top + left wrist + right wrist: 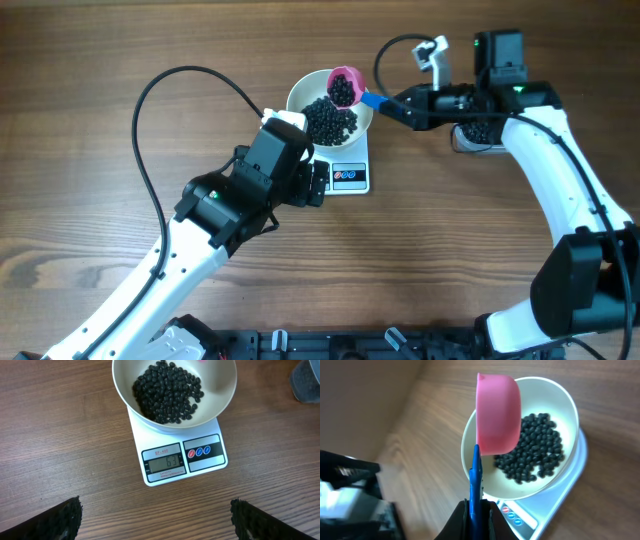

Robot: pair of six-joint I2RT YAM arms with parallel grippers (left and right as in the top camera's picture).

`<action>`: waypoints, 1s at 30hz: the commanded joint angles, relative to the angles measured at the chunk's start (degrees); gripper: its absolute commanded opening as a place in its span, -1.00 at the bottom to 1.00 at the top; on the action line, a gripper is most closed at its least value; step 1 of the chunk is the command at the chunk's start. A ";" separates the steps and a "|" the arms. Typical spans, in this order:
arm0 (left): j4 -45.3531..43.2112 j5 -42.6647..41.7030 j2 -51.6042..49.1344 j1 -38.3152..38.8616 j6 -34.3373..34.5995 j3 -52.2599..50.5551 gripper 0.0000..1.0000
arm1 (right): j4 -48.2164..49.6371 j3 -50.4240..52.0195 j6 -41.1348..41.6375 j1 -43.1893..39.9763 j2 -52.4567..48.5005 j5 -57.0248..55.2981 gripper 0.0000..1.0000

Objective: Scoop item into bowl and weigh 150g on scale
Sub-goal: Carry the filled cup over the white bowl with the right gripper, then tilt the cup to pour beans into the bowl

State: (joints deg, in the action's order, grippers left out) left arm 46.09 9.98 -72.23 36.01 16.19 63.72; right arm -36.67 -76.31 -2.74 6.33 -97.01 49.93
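A white bowl point(300, 95) point(225, 395) point(570, 410) stands on the white scale point(349, 176) point(170, 465) point(560, 505), whose display reads 63. Black bead-like items point(330, 120) point(167, 392) point(535, 447) lie heaped in the bowl. My right gripper point(385, 104) point(479, 510) is shut on the blue handle of a pink scoop point(344, 86) point(497, 415). The scoop is tilted over the bowl's far rim with beads still in its cup. My left gripper point(320, 184) point(156, 515) stands open beside the scale's front, holding nothing.
A clear tub point(480, 133) point(305, 380) with more black beads sits to the right of the scale, partly under my right arm. A black cable point(150, 110) loops over the wooden table at the left.
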 commanded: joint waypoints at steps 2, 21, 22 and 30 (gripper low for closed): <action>-0.17 -0.48 -0.11 0.15 -0.76 0.90 1.00 | 1.53 -0.50 -7.98 3.02 3.50 -12.28 -0.91; -0.17 -0.48 -0.11 0.15 -0.74 0.90 1.00 | 7.10 -0.50 -35.52 9.27 3.50 -27.34 -0.91; -0.17 -0.48 -0.11 0.15 -0.76 0.90 0.99 | 7.13 -0.50 -37.00 9.33 3.54 -27.50 -0.91; -0.17 -0.48 -0.11 0.15 -0.76 0.90 1.00 | 8.66 -0.50 -29.77 11.67 4.61 -27.65 -0.91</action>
State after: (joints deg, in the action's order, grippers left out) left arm 46.06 9.98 -72.23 36.01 16.19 63.72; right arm -28.18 -76.31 -38.52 17.87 -93.97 22.63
